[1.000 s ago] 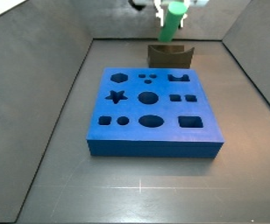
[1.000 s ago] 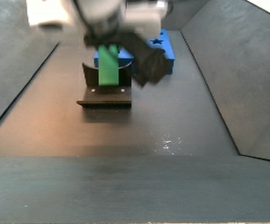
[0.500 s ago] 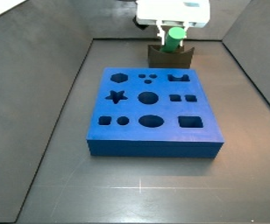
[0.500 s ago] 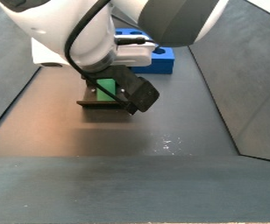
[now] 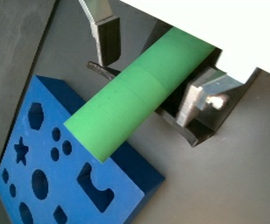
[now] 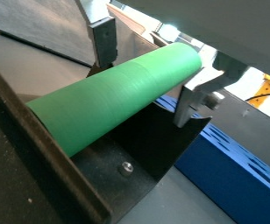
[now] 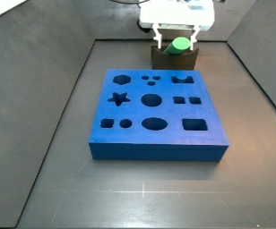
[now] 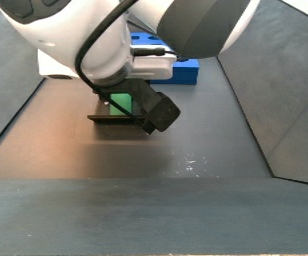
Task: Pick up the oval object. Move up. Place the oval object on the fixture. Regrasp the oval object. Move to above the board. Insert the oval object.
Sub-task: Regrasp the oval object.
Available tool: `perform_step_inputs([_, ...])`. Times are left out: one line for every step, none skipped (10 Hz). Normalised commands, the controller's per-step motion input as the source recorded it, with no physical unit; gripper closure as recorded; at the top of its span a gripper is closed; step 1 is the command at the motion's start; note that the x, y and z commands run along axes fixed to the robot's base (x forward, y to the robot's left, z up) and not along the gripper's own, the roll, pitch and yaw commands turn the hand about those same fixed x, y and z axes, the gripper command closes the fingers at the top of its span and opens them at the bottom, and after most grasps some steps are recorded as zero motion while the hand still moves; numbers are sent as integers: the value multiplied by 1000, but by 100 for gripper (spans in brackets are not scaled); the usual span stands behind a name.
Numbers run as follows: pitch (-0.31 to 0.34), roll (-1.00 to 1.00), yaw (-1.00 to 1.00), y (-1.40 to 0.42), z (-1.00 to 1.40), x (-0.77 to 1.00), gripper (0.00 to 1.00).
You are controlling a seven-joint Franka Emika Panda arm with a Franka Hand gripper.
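The oval object (image 5: 131, 105), a smooth green rod, rests on the dark fixture (image 6: 120, 175) at the far end of the floor, beyond the board (image 7: 152, 112). My gripper (image 5: 152, 92) is low over the fixture and straddles the rod. It is open. In both wrist views one finger (image 6: 103, 39) stands off the rod with a strip of background between them. The opposite finger (image 5: 205, 98) lies close beside the rod. In a side view the rod's green end (image 7: 179, 41) shows between two spread fingers. The arm hides most of the rod (image 8: 118, 101) in a side view.
The blue board (image 5: 55, 166) with its star, round, oval and square holes lies just in front of the fixture (image 7: 174, 61). Grey walls enclose the floor on three sides. The arm's white body (image 8: 117, 40) looms over the fixture.
The gripper has come down with the rod from above the fixture onto it. The fingers now stand wider apart around the rod.
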Motion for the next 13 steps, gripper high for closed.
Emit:
perform_step_inputs([-19,-5,69,0,1000,0,0])
perform_step_inputs([-17,3,72,5,1000,-5,0])
perform_step_inputs([11,24,68,4,1000,-27,0])
perform_step_inputs([24,38,63,-1,1000,-30,0])
perform_step_inputs([60,51,51,1,1000,-36,0])
perform_step_inputs([87,51,38,6,904,-36,0])
perform_step_inputs([114,49,16,7,668,-28,0])
perform_step_inputs([118,50,3,6,549,-21,0])
perform_step_inputs([116,44,-26,6,305,-20,0])
perform_step_inputs([5,32,-42,0,0,-1000,0])
perform_step_inputs([-44,20,-56,-1,-13,-1000,0])
perform_step_inputs([-61,30,-63,-1,3,-1000,0])
perform_step_inputs([-75,59,-48,-5,15,-1000,0])
